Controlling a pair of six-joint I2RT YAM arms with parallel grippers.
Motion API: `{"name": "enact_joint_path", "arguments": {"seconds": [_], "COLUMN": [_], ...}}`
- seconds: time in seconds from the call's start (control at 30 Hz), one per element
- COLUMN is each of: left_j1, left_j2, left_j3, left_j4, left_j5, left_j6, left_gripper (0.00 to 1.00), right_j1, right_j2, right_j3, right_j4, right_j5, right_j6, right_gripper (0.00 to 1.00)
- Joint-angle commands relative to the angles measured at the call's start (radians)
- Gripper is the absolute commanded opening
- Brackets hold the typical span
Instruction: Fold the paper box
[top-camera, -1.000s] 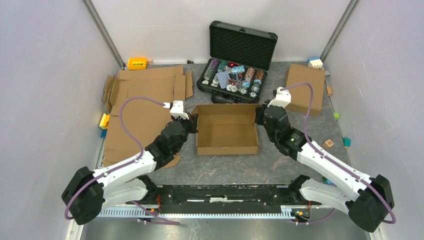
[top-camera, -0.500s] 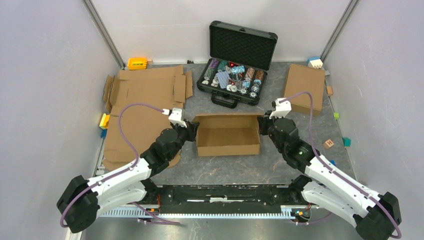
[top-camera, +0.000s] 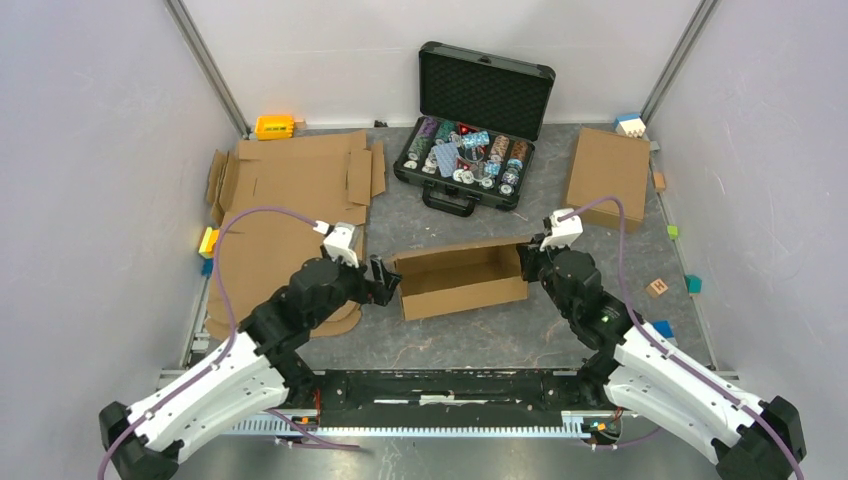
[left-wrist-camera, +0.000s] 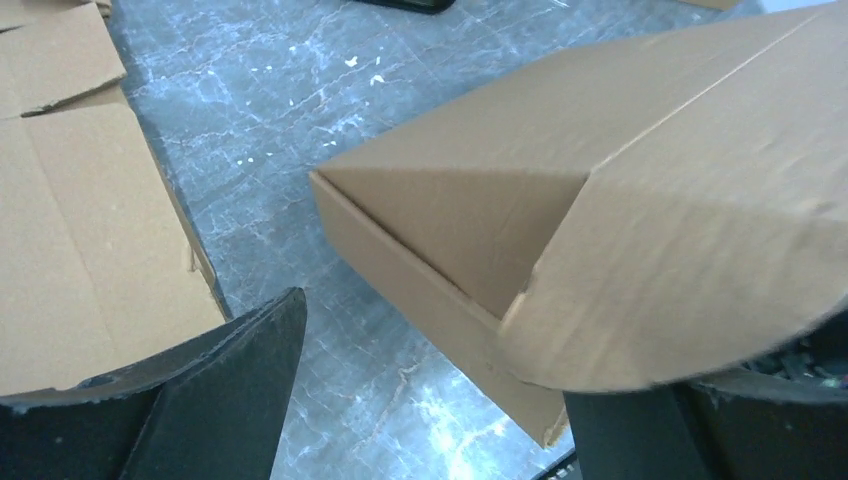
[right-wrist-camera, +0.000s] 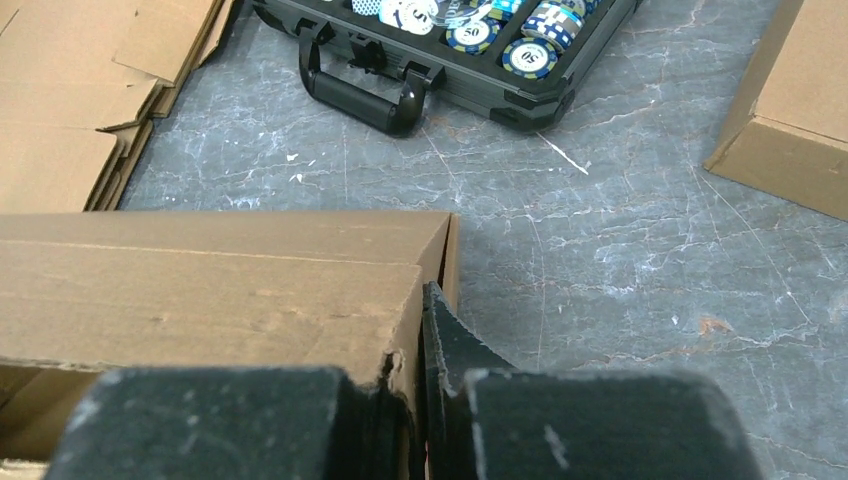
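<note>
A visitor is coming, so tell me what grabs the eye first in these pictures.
An open cardboard box lies skewed mid-table, the right gripper pinching its right end wall, the left gripper open at its left end. Behind it, an open black case shows colourful chips; flat cardboard sheets lie at the left.

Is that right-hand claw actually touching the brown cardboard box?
Touching. The right wrist view shows the right gripper closed on the paper box, with its end wall pinched between the two black fingers.
</note>
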Motion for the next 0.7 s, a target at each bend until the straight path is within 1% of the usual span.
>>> {"name": "enact_joint_path", "arguments": {"seconds": [0.0,0.1,0.17,0.23,0.3,0.37,0.5,0.6,0.67], "left_j1": [0.001,0.001,0.001,0.001,0.001,0.001,0.001,0.000,-0.013], "left_j2": [-0.070,-0.100,-0.114,-0.126,-0.130,-0.108,0.014,0.148,0.234], "left_j3": [0.129,0.182,0.217,0.253,0.280,0.307,0.398,0.466,0.511], "left_j4": [-0.258,-0.321,-0.336,-0.336,-0.324,-0.303,-0.260,-0.223,-0.198], "left_j5": [0.084,0.157,0.228,0.296,0.308,0.310,0.389,0.478,0.479], "left_j6": [-0.072,-0.069,-0.032,0.043,0.142,0.220,0.332,0.347,0.347], "left_gripper": [0.99,1.00,1.00,0.98,0.92,0.91,0.90,0.87,0.84], "right_j1": [0.005,0.005,0.006,0.005,0.006,0.005,0.005,0.005,0.005], "right_j2": [-0.002,-0.008,-0.010,-0.012,-0.010,-0.005,0.001,0.007,0.011], "right_j3": [-0.025,-0.026,-0.026,-0.023,-0.020,-0.016,-0.008,-0.002,0.003], "right_j4": [-0.016,-0.016,-0.016,-0.016,-0.015,-0.016,-0.016,-0.015,-0.016], "right_j5": [0.018,0.028,0.029,0.026,0.023,0.016,0.010,0.002,-0.005], "right_j6": [-0.021,-0.029,-0.040,-0.047,-0.048,-0.045,-0.047,-0.046,-0.044], "right_gripper": [0.09,0.09,0.09,0.09,0.09,0.09,0.09,0.09,0.09]}}
